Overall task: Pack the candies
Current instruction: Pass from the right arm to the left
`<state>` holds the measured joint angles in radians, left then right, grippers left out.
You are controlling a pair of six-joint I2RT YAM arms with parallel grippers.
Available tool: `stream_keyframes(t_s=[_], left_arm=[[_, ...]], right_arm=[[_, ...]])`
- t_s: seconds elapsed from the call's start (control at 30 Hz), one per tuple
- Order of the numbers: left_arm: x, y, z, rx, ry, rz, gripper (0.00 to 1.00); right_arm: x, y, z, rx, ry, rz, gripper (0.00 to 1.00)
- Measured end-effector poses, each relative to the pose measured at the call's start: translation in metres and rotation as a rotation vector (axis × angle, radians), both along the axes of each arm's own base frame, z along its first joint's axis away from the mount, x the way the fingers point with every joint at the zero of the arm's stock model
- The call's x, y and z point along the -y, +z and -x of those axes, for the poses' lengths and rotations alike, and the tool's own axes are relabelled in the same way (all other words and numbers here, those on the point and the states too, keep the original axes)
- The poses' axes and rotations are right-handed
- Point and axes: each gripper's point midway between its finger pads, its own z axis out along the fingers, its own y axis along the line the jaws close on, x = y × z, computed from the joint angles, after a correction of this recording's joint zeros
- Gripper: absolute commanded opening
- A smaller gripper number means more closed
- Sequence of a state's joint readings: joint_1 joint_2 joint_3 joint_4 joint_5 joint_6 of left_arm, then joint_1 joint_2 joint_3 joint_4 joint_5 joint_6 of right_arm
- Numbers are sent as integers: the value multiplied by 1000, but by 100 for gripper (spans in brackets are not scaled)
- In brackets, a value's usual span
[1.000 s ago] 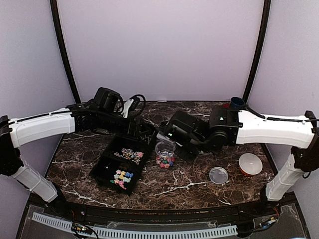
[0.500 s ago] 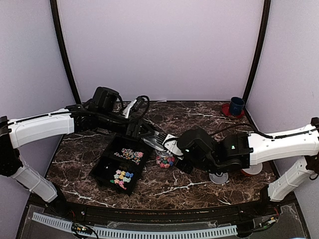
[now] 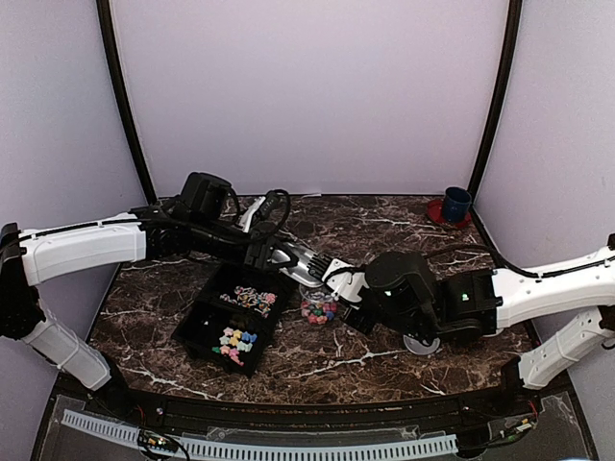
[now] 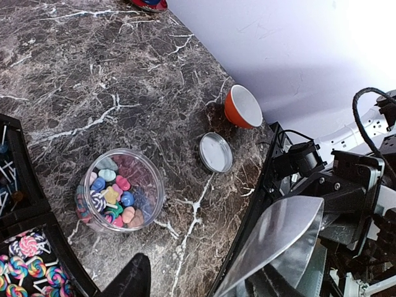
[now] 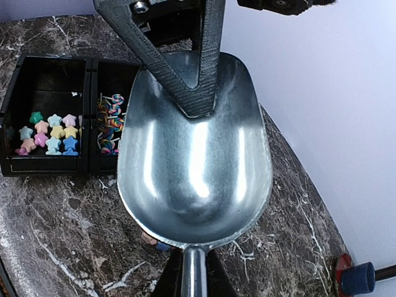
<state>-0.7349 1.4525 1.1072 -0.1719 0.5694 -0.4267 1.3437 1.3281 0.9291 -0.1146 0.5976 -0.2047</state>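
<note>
Candies [image 4: 114, 198] heaped in clear jar [image 4: 154, 179], more in black tray [image 5: 46, 71] at 9 o'clock of it. Right gripper [image 5: 192, 272] clamped on scoop [image 5: 195, 179] handle, scoop poised at 11 o'clock of jar. Left gripper [image 3: 296, 259] fingers [image 5: 185, 68] apart, one laid in scoop bowl.

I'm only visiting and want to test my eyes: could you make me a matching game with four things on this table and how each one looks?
Things:
1. scoop
2. jar
3. lid
4. bowl

Descriptions:
A. orange outside, white inside
B. lying flat on the table, off the jar
C. shiny metal, nothing in it
D. clear, with colourful candies inside

Pairs: 1-C, 2-D, 3-B, 4-A
</note>
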Motion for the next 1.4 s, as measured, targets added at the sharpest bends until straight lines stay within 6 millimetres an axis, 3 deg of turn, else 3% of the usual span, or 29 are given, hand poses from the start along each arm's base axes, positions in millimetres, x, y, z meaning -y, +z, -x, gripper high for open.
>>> stream_keyframes(t_s=[0.33, 0.53, 0.7, 0.97, 1.4], left_arm=[[7, 8, 12, -37, -71, 75, 1], [6, 6, 20, -70, -99, 100, 0], [6, -1, 18, -69, -73, 82, 0], [7, 1, 15, -71, -63, 105, 0], [5, -2, 16, -102, -69, 130, 0]], right_arm=[[-5, -8, 0, 43, 24, 17, 0], [1, -22, -1, 64, 20, 55, 18], [-5, -8, 2, 84, 43, -37, 31], [-9, 18, 7, 114, 80, -144, 28], [-8, 12, 10, 123, 107, -146, 28]])
